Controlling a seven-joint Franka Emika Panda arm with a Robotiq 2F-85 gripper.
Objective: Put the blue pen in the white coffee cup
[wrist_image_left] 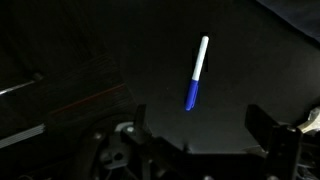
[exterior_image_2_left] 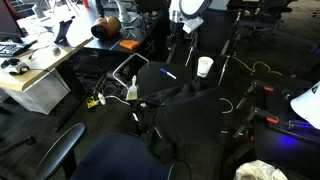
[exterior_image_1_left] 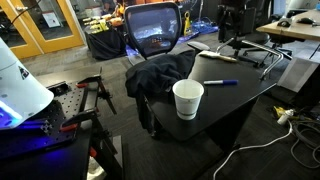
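No text, label, brand, number or sign can be read in any view. The white coffee cup [exterior_image_1_left: 187, 98] on the black bench [exterior_image_1_left: 240, 100] shows no lettering on its white wall in either exterior view. In the wrist view the blue pen [wrist_image_left: 197, 74] is too blurred to show any print on its barrel. Everything else in the exterior views is too small for any lettering to be made out.

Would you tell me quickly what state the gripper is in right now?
Gripper: open, holding nothing; the blue pen lies ungripped ahead of it.
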